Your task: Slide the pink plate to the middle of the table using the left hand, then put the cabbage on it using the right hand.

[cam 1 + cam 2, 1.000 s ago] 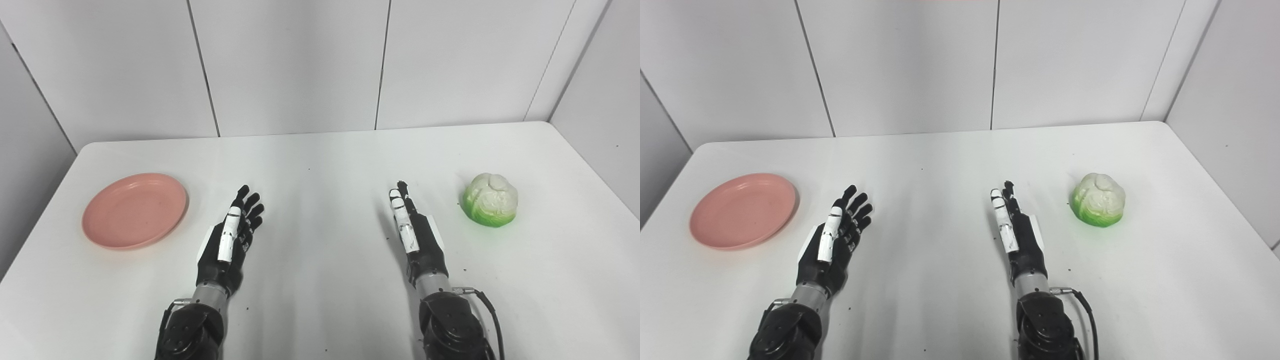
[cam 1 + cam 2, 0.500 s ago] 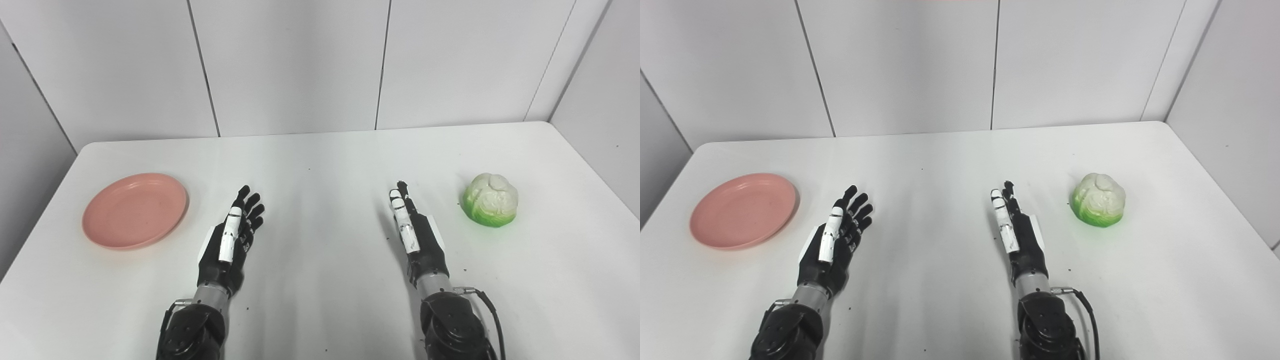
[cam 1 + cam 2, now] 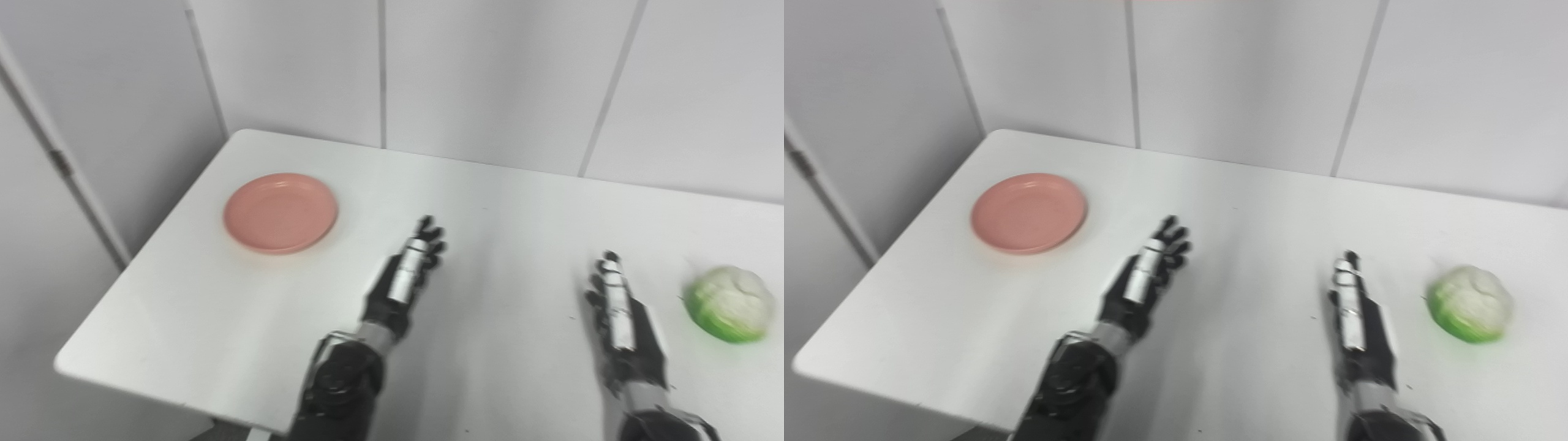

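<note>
Our head has turned to the left, so the whole picture slid over; nothing on the surface [image 3: 527,202] has moved. The pink plate [image 3: 280,212] sits at about 10 o'clock from our left hand [image 3: 407,278], well apart. The cabbage [image 3: 729,303] waits near our right hand [image 3: 618,309], at 3 o'clock. On both hands the fingers are released and hold nothing. We think the slide has not started.

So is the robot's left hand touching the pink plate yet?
Apart. The left eye view shows bare white table between the left hand and the pink plate.
</note>
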`<state>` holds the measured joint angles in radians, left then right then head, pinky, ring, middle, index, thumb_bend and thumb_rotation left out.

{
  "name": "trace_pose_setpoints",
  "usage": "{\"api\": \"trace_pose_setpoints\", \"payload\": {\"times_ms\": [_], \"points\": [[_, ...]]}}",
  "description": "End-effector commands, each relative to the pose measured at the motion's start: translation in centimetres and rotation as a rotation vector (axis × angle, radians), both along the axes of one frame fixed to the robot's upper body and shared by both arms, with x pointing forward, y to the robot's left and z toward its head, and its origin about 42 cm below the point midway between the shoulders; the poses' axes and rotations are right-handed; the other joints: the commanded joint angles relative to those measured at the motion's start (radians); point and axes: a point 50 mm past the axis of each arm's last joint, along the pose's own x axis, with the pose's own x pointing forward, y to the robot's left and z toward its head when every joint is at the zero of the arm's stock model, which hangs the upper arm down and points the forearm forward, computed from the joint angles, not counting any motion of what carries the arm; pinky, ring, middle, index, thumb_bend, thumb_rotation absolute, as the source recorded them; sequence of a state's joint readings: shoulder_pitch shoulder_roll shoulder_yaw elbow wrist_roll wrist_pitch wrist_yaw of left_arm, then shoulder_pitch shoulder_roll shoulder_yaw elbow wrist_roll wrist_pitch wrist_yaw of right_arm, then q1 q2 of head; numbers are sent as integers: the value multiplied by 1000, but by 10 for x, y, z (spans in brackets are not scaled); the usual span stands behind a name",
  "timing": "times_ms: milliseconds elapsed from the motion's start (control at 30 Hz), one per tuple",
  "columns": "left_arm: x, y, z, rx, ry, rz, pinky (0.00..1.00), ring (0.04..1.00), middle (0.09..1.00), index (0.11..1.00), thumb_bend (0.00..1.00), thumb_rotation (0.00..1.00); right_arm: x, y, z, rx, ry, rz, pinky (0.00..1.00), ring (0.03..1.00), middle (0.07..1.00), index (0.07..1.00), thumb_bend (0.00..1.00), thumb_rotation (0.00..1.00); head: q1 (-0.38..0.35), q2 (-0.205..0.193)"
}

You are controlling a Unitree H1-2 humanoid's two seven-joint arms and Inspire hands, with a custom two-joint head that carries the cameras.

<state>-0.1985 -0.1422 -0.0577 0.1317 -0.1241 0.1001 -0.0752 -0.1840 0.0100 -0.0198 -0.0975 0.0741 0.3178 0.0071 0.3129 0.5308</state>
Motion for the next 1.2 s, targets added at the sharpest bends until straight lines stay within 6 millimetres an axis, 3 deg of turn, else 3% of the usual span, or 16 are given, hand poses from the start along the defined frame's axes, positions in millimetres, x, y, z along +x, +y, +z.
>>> {"api": "trace_pose_setpoints", "payload": {"times_ms": [0,267,767,933,1167], "points": [[1,-3,-8,22,31,8,965,955,970,970,444,992,3,-2,11,7,-67,7,1000,1000,1000,1000,153,1000,12,-7],[2,-7,-12,23,22,11,961,953,967,968,431,985,0,-2,14,-21,-56,3,1000,1000,1000,1000,111,1000,11,-15],[3,-6,-8,22,14,11,961,955,965,968,432,996,1,-4,13,-17,-59,4,1000,1000,1000,1000,140,1000,8,-11],[4,-2,0,17,-14,14,975,962,975,976,432,1000,0,-4,14,-13,-53,6,1000,1000,1000,1000,141,1000,15,-8],[7,12,31,13,-89,20,955,944,958,959,448,1000,0,-6,15,-33,-56,5,1000,1000,1000,1000,136,1000,20,-1]]}}
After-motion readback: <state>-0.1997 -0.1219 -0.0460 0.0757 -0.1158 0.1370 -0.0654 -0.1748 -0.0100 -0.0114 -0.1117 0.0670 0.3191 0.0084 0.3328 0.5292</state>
